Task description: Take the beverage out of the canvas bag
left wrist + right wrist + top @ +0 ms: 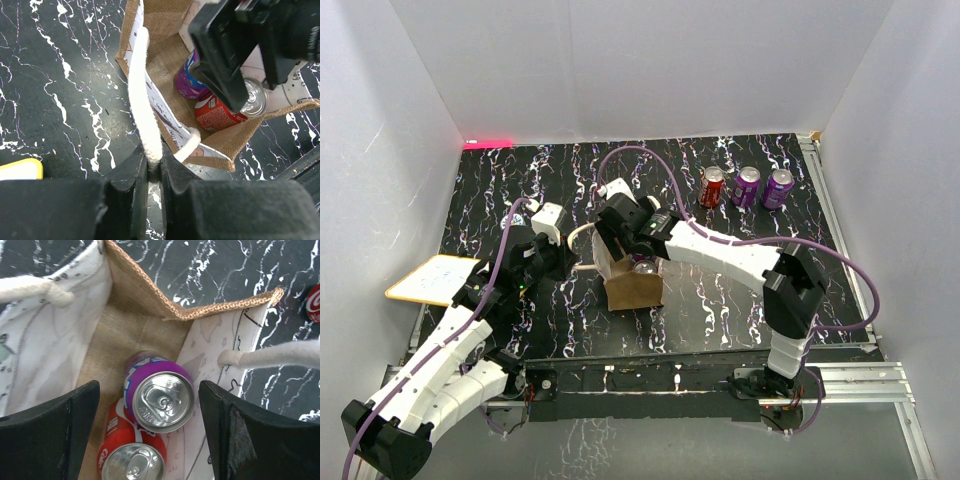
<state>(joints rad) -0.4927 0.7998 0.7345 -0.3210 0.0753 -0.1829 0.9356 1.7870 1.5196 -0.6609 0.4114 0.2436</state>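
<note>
The tan canvas bag (pixel 633 288) stands open mid-table. My left gripper (pixel 154 167) is shut on its cream handle (pixel 144 95), holding that side out to the left. Inside the bag stand a purple can (pixel 160 392) and a red can (pixel 131 455), also seen in the left wrist view as the purple can (pixel 187 82) and the red can (pixel 220 112). My right gripper (pixel 150 410) is open above the bag's mouth, one finger on each side of the purple can, not touching it. In the top view the right gripper (pixel 635 250) partly hides the cans.
Three cans stand at the back right: a red one (pixel 711 187) and two purple ones (pixel 747 186) (pixel 779 188). A yellow-edged white board (pixel 430 279) lies at the left. The bag's second handle (pixel 280 354) lies to the right of my right gripper.
</note>
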